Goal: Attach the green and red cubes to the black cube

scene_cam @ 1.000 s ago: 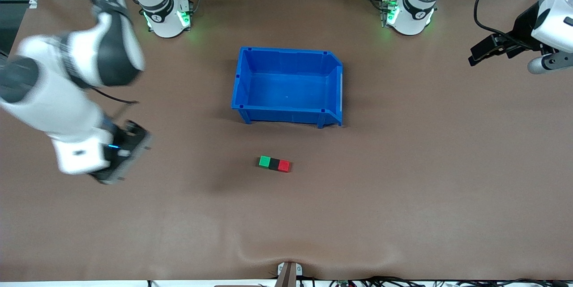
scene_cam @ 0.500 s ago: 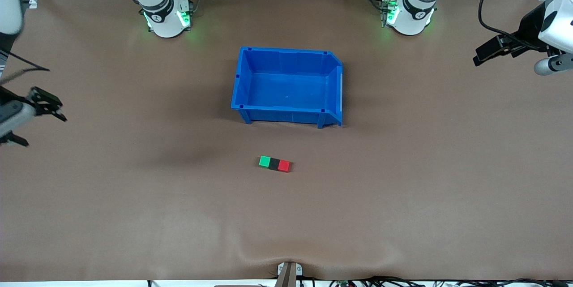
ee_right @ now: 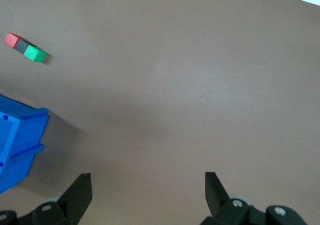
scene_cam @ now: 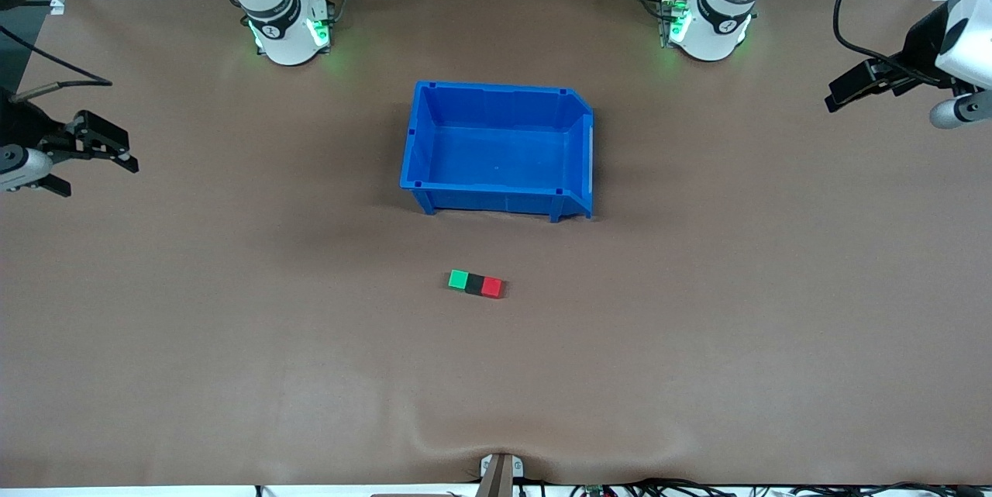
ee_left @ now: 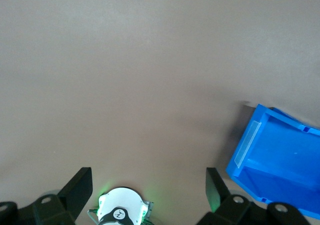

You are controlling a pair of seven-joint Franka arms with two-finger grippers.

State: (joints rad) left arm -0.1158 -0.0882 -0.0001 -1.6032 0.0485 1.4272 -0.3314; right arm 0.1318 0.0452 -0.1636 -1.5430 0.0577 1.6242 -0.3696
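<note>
Just below the middle of the front view, three small plain cubes lie touching in a short row on the brown table (scene_cam: pixel 697 342): the bright green cube (scene_cam: pixel 458 278) toward the right arm's end, the matte black cube (scene_cam: pixel 473 284) in the middle, and the bright red cube (scene_cam: pixel 491 288) toward the left arm's end. The same row shows at the upper left of the right wrist view. The open-topped blue plastic bin (scene_cam: pixel 496 199) stands at the centre of the front view, farther from the front camera than the cubes and well apart from them, with nothing in it. The right gripper (scene_cam: pixel 89 160) hangs at the left edge of the front view over the table's right-arm end, its black jaws spread wide and holding nothing. The left gripper (scene_cam: pixel 841 92) hangs at the upper right of the front view over the left-arm end, its jaws likewise wide apart and holding nothing, as the left wrist view shows.
</note>
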